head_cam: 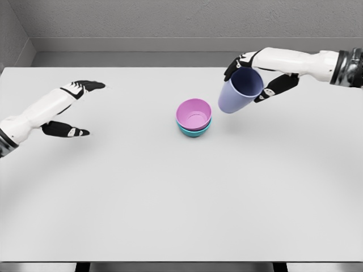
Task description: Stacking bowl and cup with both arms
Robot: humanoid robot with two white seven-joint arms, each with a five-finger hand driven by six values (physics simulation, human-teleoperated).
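Gripping the smooth lavender-blue plastic cup (pixel 240 90) near its rim, the right hand (pixel 256 76) holds it tilted in the air just right of and above the pink plastic bowl (pixel 193 113), which sits nested in a teal bowl (pixel 194 131) at the middle of the white table (pixel 170 198). The cup looks light, rigid and rather slick, so a hold around the upper wall seems sound, though a tapered, smooth side could slip if the fingers loosen. The left hand (pixel 71 110) hovers well apart over the table's left side, fingers spread and holding nothing.
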